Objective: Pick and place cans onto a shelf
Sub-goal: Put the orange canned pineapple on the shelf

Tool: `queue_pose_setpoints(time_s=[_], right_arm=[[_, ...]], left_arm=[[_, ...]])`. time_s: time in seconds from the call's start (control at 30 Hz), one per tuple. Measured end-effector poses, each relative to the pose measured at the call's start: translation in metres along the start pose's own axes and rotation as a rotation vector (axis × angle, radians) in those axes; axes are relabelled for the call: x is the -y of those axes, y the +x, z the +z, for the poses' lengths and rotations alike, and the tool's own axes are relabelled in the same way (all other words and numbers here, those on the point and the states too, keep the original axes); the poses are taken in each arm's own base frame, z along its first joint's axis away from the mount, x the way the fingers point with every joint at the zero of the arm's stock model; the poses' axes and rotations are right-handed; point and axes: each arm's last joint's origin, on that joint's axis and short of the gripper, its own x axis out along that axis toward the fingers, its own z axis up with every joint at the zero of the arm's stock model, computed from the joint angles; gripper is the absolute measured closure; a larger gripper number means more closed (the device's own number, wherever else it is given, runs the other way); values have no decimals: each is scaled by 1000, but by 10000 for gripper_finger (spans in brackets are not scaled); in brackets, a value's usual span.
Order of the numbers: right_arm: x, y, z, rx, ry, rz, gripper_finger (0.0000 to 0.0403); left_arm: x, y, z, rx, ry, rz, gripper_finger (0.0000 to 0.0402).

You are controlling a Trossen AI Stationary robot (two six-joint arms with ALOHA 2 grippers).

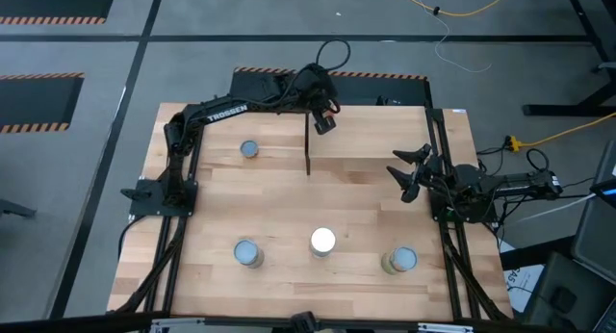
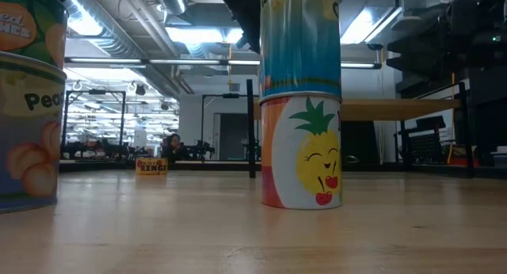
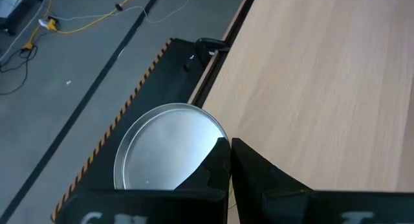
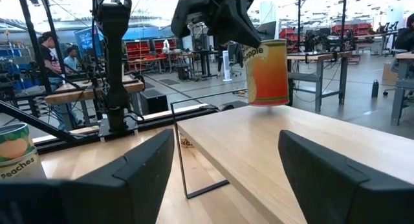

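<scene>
While the left pincer (image 1: pixel 325 118) hangs over the shelf's (image 1: pixel 385 145) back-left corner, the high view shows the right pincer (image 1: pixel 406 171) waiting at the shelf's right end, fingers spread; a single can and three can stacks stand on the surface (image 1: pixel 279 203), the single can back left (image 1: pixel 249 149) and the stacks along the front (image 1: pixel 322 242). Low view: a pineapple can (image 2: pixel 301 151) with another stacked on it, a peach stack (image 2: pixel 28 100) at the edge. Left wrist view: fingers (image 3: pixel 259 179) pressed together beside a silvery lid (image 3: pixel 168 146); whether they grip its rim I cannot tell. Right wrist view: an orange can (image 4: pixel 266 72) hangs upright under the left pincer (image 4: pixel 223 20), base just above the board's far end. Judgement: the can goes straight down; the left arm is the one placing.
</scene>
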Motion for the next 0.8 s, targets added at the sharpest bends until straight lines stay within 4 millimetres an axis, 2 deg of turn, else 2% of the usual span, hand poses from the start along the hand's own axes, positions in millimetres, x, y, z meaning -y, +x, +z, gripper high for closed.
queue_pose_setpoints(time_s=[0.3,0.8], right_arm=[[0,0,0,0,0,0,122],[0,0,0,0,-4,0,122]], left_arm=[[3,12,-4,-30,-18,-6,401],[3,12,-4,-24,-16,-6,393]])
